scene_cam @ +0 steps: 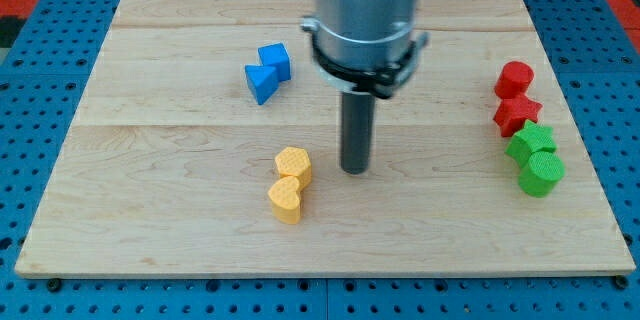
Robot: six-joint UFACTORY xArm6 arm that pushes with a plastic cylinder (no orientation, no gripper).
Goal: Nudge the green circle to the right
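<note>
My tip (355,170) sits bare on the board, touching nothing. Green circle (541,173) lies well to its right, touching the green star (532,142).

Tip (355,170) mid-board, just right of hexagon block (293,164); circle (541,173) far right, below star (532,142).

Eight blocks sit on the bench (150,230), two of each colour. Two blue ones (274,60) (260,83), two yellow (293,164) (286,200), two red (514,79) (517,115), and two green: a star (533,143) and a circle (541,173). One rod, one tip (355,171).
</note>
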